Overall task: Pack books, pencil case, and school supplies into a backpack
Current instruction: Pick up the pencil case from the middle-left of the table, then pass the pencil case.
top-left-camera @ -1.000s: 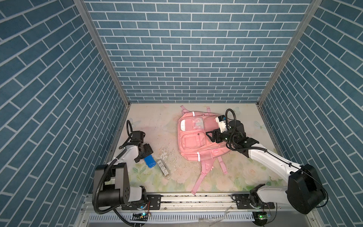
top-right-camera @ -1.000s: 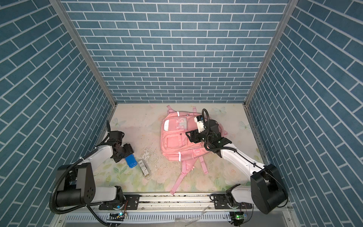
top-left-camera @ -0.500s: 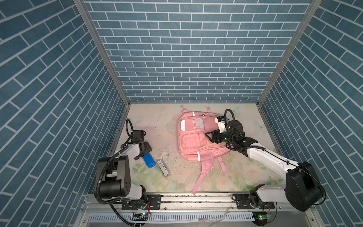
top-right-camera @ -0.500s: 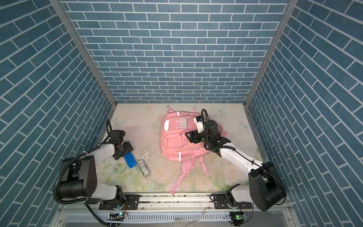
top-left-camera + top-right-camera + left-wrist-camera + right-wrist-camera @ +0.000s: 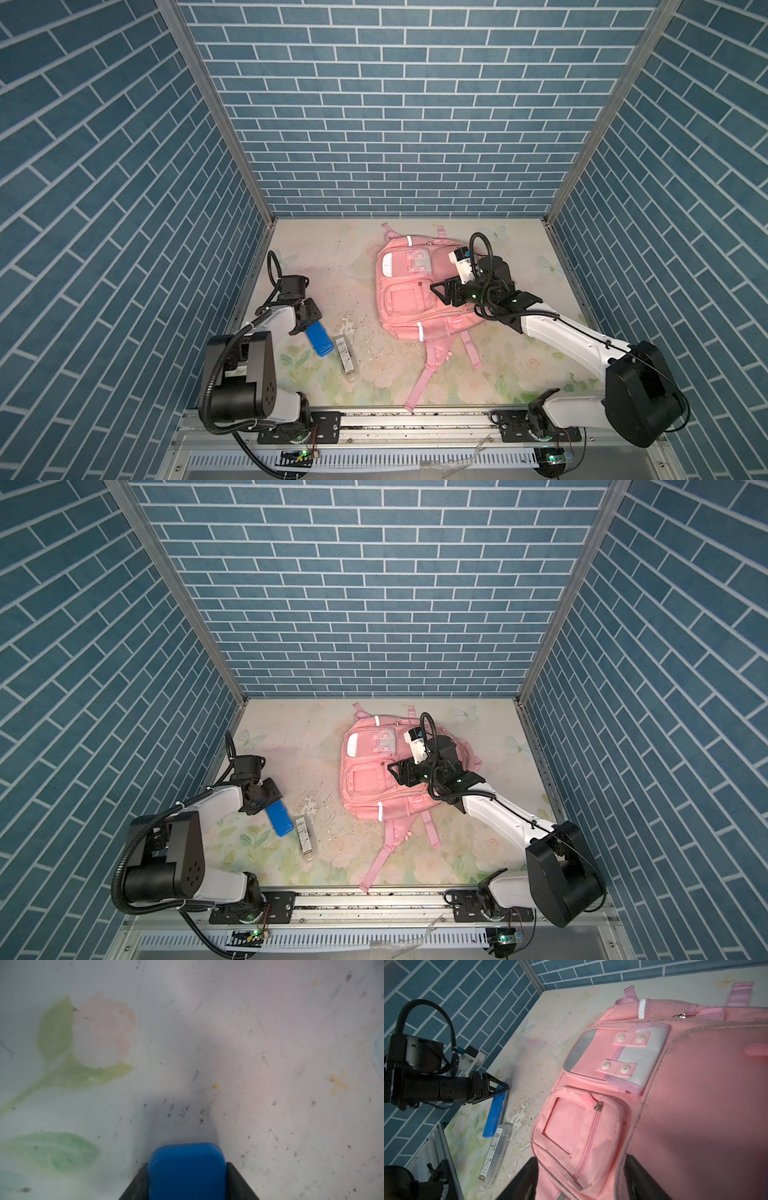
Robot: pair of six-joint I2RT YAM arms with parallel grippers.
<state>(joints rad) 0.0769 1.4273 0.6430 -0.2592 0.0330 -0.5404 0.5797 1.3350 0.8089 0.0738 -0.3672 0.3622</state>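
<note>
The pale pink backpack [image 5: 405, 299] [image 5: 365, 779] lies flat on the floral table, straps toward the front. My right gripper [image 5: 441, 291] [image 5: 581, 1158] hovers low over it, open, its jaws standing on either side of the zipped front pocket [image 5: 581, 1126]. At the left, a blue pencil case [image 5: 319, 342] [image 5: 279, 817] [image 5: 495, 1113] lies on the table. My left gripper [image 5: 309, 319] [image 5: 187, 1164] is shut on its far end, both fingers [image 5: 234, 1178] pressed against its sides. No books are in view.
A clear plastic box with a barcode label [image 5: 345, 365] [image 5: 305, 838] [image 5: 494, 1153] lies just right of the pencil case. Flaked paint patches [image 5: 353, 328] mark the table between case and backpack. Blue brick walls enclose three sides; a metal rail [image 5: 374, 419] runs along the front.
The left gripper's jaws have closed in on the end of the pencil case. The right gripper has narrowed slightly over the backpack and hardly moved.
</note>
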